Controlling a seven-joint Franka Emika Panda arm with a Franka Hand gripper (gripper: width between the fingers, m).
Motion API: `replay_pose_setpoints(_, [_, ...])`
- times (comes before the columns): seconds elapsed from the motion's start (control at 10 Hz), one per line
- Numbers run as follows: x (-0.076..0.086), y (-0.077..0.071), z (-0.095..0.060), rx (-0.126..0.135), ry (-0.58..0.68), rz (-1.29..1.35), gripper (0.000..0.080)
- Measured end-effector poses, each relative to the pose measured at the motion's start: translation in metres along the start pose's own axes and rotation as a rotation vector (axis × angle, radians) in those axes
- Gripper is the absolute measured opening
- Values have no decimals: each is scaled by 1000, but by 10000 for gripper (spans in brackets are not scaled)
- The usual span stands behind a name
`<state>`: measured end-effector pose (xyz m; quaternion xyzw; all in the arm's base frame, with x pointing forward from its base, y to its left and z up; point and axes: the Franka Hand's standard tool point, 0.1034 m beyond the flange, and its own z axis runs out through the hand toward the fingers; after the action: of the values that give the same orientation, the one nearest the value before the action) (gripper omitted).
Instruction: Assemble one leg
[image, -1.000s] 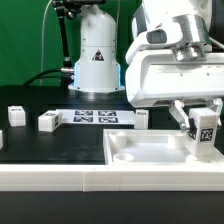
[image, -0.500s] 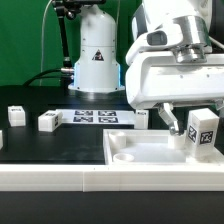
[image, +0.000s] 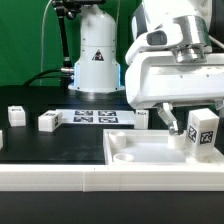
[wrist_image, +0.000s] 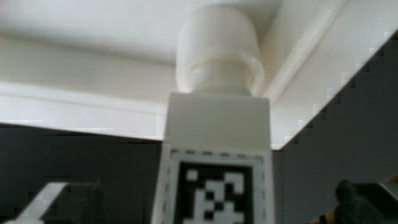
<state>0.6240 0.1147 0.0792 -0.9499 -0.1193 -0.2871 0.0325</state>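
The leg (image: 204, 131) is a small white post with a black-and-white tag. It stands slightly tilted at the near right corner of the white tabletop (image: 150, 152). In the wrist view the leg (wrist_image: 217, 150) points its rounded end into the tabletop's corner (wrist_image: 107, 70). My gripper (image: 197, 124) is over the leg with one finger on each side. The fingers (wrist_image: 47, 200) stand apart from the leg, with dark gaps between, so the gripper (wrist_image: 210, 205) is open.
Three more white legs lie on the black table: two at the exterior view's left (image: 15, 115) (image: 48, 121) and one behind the tabletop (image: 143, 119). The marker board (image: 95, 117) lies at the back. The arm's base (image: 97, 55) stands behind it.
One second ago the fingers were closed on the upright leg. They have since spread apart, and the leg now sits slightly tilted between them. Nothing moved in the last half second.
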Motion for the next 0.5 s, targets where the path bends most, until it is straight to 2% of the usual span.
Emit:
replay_pose_setpoints(0.3, [13, 1, -11, 21, -61, -1, 649])
replay_pose_setpoints(0.4, [16, 2, -10, 20, -60, 2, 649])
replay_pose_setpoints(0.5, [11, 0, -7, 35, -111, 7, 649])
